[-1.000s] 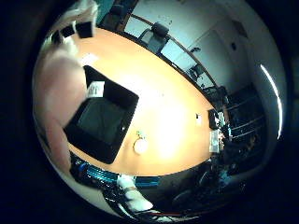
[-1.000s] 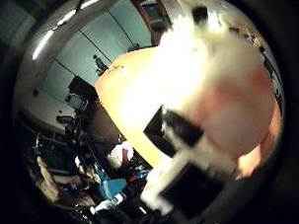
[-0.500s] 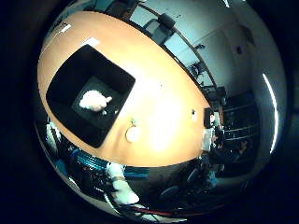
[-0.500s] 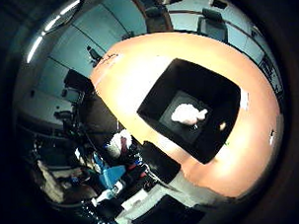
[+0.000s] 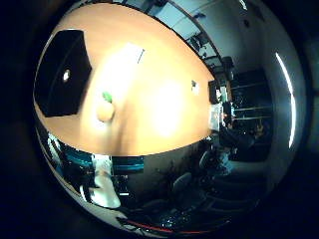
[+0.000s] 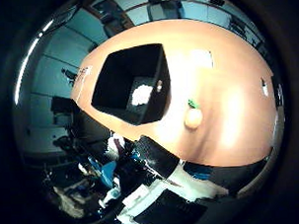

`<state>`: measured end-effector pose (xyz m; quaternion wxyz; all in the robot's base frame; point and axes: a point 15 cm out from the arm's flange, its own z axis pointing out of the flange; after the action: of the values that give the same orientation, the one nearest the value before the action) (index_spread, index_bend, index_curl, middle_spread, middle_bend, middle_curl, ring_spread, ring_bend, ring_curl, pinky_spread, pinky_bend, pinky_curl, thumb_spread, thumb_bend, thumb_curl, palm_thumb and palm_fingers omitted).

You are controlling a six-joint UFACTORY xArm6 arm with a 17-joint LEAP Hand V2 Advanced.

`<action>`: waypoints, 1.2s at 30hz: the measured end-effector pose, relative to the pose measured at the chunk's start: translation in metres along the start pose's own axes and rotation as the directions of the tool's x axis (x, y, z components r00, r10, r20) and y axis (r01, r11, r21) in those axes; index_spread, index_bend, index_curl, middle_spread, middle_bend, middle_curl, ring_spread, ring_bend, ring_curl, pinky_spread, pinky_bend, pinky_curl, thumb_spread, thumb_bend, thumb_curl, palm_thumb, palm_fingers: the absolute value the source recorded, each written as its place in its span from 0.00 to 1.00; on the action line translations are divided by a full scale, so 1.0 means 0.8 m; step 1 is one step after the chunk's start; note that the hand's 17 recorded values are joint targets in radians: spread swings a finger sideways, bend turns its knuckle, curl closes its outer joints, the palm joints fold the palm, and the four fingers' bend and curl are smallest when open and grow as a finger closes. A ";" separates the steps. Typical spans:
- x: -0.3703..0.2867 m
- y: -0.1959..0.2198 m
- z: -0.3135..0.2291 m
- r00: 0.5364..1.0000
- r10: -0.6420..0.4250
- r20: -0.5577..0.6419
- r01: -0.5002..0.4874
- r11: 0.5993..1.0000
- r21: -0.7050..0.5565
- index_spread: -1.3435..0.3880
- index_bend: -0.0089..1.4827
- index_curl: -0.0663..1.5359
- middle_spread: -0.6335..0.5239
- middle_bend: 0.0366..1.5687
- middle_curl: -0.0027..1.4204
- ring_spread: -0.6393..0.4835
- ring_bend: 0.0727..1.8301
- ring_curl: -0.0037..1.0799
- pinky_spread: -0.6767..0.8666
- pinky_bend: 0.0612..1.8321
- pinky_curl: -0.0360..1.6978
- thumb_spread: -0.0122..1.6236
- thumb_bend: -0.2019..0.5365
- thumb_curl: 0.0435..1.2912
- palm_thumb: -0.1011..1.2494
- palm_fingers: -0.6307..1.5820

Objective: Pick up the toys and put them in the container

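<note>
A black square container [image 6: 119,76] stands on the orange table [image 6: 228,94]. A white soft toy [image 6: 141,95] lies inside it, near one wall. A small round peach-coloured toy with a green leaf [image 6: 193,118] rests on the table a short way from the container, also seen as the peach toy [image 5: 105,110]. Black and white parts of my hand [image 6: 158,156] show at the edge of the thumb side view, well above the table and touching nothing. Nothing is close to the palm.
A white sheet of paper [image 6: 202,56] lies on the table beyond the container. A small white item [image 5: 195,87] sits near the far table edge. Office chairs [image 5: 199,40] and dark furniture surround the table.
One second ago the white soft toy filled the view against the palm; now it lies in the container. The camera has since swung away, toward the peach toy.
</note>
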<state>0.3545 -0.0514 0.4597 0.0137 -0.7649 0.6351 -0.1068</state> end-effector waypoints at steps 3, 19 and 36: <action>0.019 0.012 0.045 1.000 0.018 -0.004 -0.018 1.000 -0.021 0.55 0.12 0.22 0.58 0.12 0.23 0.75 0.16 0.20 0.76 0.20 0.20 0.70 0.25 0.17 0.37 0.40; -0.012 0.066 0.257 0.998 0.012 0.068 -0.003 0.992 -0.129 0.56 0.12 0.21 0.58 0.12 0.23 0.74 0.16 0.21 0.75 0.19 0.18 0.69 0.24 0.17 0.38 0.41; -0.030 0.061 0.348 0.993 0.011 0.113 0.013 0.978 -0.208 0.56 0.12 0.21 0.57 0.11 0.23 0.75 0.15 0.20 0.75 0.19 0.18 0.69 0.24 0.18 0.40 0.41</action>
<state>0.3537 -0.0689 0.1766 -0.0302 -0.7672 0.6407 0.0039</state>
